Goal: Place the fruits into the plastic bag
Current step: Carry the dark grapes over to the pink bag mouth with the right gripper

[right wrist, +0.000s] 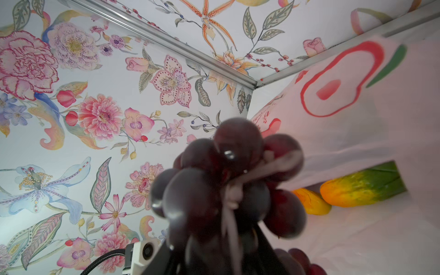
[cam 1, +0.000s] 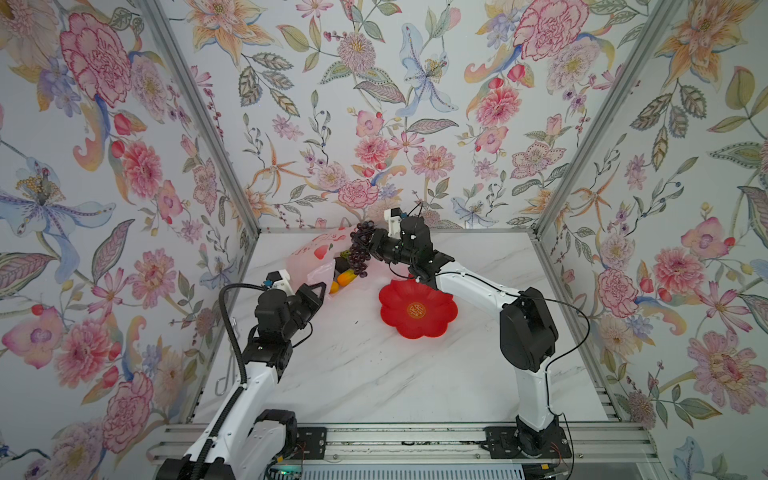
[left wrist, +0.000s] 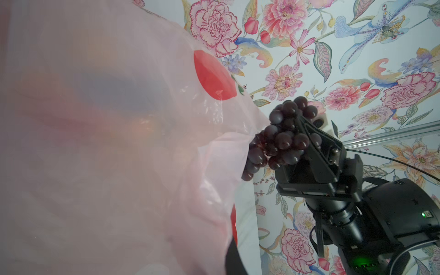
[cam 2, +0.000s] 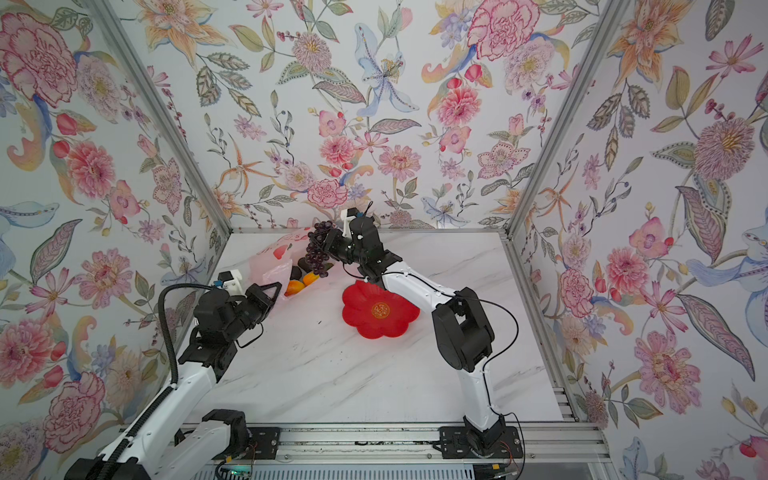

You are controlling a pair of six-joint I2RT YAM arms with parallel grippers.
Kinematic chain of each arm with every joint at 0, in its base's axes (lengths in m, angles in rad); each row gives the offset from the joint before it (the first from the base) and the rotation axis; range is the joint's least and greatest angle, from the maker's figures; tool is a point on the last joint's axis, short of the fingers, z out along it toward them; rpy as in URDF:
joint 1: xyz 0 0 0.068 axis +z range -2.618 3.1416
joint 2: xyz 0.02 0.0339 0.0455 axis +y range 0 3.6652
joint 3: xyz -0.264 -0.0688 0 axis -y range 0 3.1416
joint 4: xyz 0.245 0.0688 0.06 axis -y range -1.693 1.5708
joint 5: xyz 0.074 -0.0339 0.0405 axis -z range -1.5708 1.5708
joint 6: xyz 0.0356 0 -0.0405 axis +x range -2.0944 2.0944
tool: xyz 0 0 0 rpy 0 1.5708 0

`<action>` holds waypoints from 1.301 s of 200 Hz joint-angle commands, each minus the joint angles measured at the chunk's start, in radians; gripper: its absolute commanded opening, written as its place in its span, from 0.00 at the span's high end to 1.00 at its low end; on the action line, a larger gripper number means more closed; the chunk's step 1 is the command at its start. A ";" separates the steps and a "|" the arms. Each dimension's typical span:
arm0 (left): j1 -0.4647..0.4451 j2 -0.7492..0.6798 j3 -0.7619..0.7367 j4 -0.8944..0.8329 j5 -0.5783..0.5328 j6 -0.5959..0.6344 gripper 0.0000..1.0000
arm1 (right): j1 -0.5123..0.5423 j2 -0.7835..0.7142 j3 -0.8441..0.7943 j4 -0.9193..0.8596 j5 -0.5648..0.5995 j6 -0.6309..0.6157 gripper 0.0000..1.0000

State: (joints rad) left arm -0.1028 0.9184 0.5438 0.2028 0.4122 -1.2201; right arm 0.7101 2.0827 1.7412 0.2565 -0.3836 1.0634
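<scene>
The pale pink plastic bag lies at the back left of the table, its mouth facing the middle. My left gripper is shut on the bag's near edge and lifts it; the film covers most of the left wrist view. My right gripper is closing on the dark purple grape bunch, which hangs at the bag's mouth. Inside lie a green-yellow oblong fruit, an orange one and a dark piece.
A red flower-shaped dish stands just right of the bag, under the right forearm, with no fruit showing in it. Floral walls close in the table at the back and both sides. A metal rail runs along the front edge.
</scene>
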 commanded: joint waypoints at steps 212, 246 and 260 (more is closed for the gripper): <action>0.000 0.097 0.117 0.046 0.080 0.017 1.00 | 0.068 0.210 0.103 0.106 -0.419 0.171 0.65; -0.002 0.016 0.141 -0.208 0.061 0.245 1.00 | 0.036 0.288 0.211 0.254 -0.494 0.423 0.65; -0.005 -0.030 0.125 -0.278 0.047 0.316 1.00 | 0.026 0.317 0.285 0.225 -0.524 0.456 0.65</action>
State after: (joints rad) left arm -0.1028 0.9638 0.6548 0.1192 0.4576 -1.1019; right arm 0.7616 2.3657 1.9091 0.3870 -0.8143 1.3529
